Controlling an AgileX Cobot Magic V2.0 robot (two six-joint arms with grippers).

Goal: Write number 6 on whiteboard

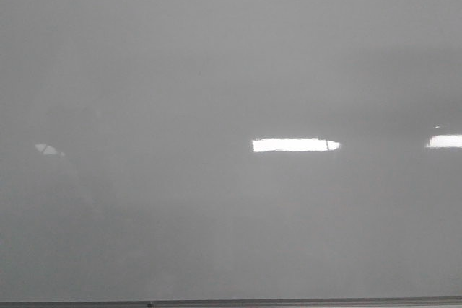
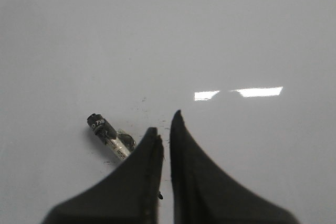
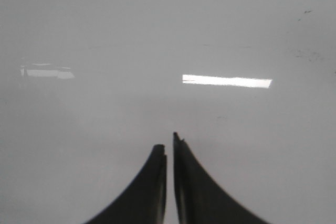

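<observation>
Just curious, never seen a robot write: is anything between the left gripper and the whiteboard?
Nothing visible. The left gripper faces bare whiteboard; a small marker lies on it beside the fingers, not in the way.

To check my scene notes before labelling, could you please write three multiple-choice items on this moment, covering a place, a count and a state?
1. Where is the marker?
A. Lying on the whiteboard beside the left gripper
B. Clamped in the right gripper
C. Standing upright on the frame

2. How many bright reflections show in the right wrist view?
A. None
B. Two
C. Five

3. What is the board's state in the front view?
A. A large 6 is drawn
B. Covered in writing
C. No digit drawn

Answers: 1 A, the marker lies flat next to the left fingers. 2 B, one long reflection and one fainter reflection. 3 C, only glare shows.
</observation>
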